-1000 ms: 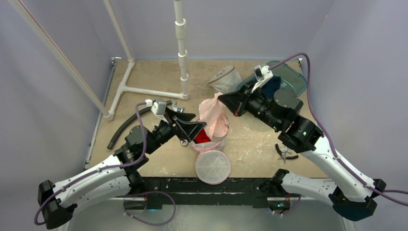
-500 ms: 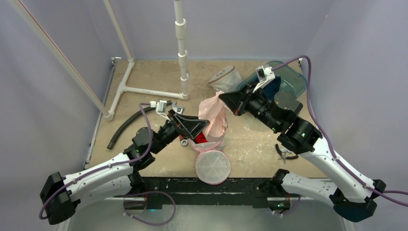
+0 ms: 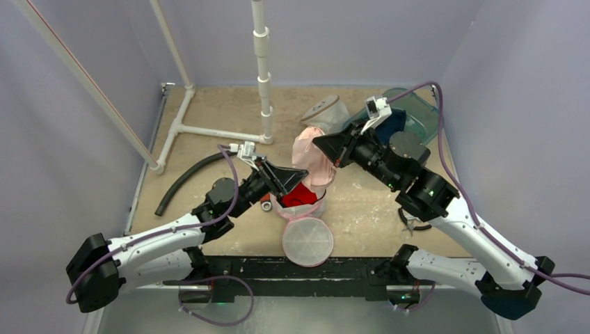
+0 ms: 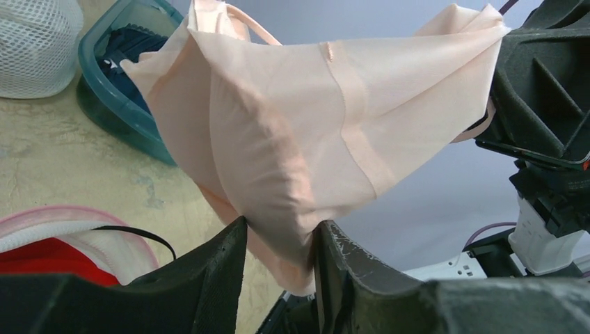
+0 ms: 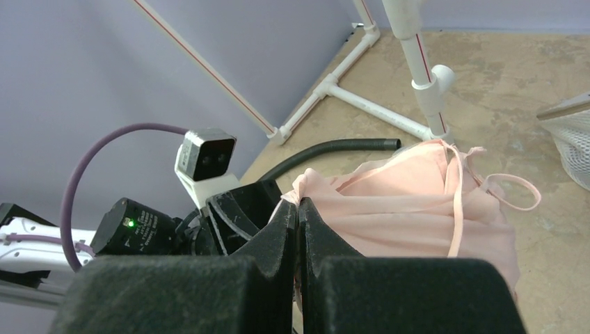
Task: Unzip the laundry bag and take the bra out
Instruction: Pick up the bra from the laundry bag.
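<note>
The pale pink bra hangs in the air above the laundry bag, a pink-rimmed mesh pouch lying open with its round flap folded toward me and something red inside. My right gripper is shut on the bra's upper edge, the fingertips pressed together on the cloth. From below left, my left gripper is closing its part-open jaws around the bra's lower fold.
A teal bin with dark cloth and a white mesh bag stand behind the right arm. A white PVC pipe frame rises at the back left, a black hose lies left, pliers lie right.
My left arm reached right toward the hanging bra and its jaws closed partway around the lower fold. The right gripper shifted slightly left with the bra.
</note>
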Robot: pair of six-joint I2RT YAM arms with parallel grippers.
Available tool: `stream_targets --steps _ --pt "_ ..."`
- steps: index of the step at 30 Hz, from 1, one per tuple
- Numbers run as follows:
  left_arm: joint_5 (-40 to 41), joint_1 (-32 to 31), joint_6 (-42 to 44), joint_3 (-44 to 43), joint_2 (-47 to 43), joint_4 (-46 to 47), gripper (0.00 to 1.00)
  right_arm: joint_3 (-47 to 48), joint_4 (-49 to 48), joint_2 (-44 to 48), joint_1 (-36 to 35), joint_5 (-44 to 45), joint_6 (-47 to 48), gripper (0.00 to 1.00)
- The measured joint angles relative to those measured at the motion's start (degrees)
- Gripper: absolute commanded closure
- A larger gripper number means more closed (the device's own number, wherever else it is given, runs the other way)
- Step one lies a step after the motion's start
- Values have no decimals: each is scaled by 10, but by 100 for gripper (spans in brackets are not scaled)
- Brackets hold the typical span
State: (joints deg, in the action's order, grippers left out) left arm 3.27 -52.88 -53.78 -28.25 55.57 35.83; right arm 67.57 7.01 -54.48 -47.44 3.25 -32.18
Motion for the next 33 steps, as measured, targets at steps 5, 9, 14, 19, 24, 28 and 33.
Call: stream_targets --steps 5,9,14,19,24,28,33 --pt "-1 0 5 -9 20 12 38 -10 -8 -3 0 -5 -5 100" --pt "-1 0 9 -23 43 23 43 -24 -21 -3 0 -15 -18 100" --pt "-1 0 12 -23 56 38 88 -36 -44 -3 0 -28 -35 100" --pt "-1 0 28 -23 54 55 100 -36 -54 -3 0 -41 -42 59" --pt "-2 2 71 -28 -1 0 100 -36 -33 3 0 -42 -15 2" --pt "-9 4 148 -91 -57 -109 100 -36 8 41 0 -11 27 2" --pt "-33 4 251 -190 -96 -202 100 -54 -7 130 0 18 60 2"
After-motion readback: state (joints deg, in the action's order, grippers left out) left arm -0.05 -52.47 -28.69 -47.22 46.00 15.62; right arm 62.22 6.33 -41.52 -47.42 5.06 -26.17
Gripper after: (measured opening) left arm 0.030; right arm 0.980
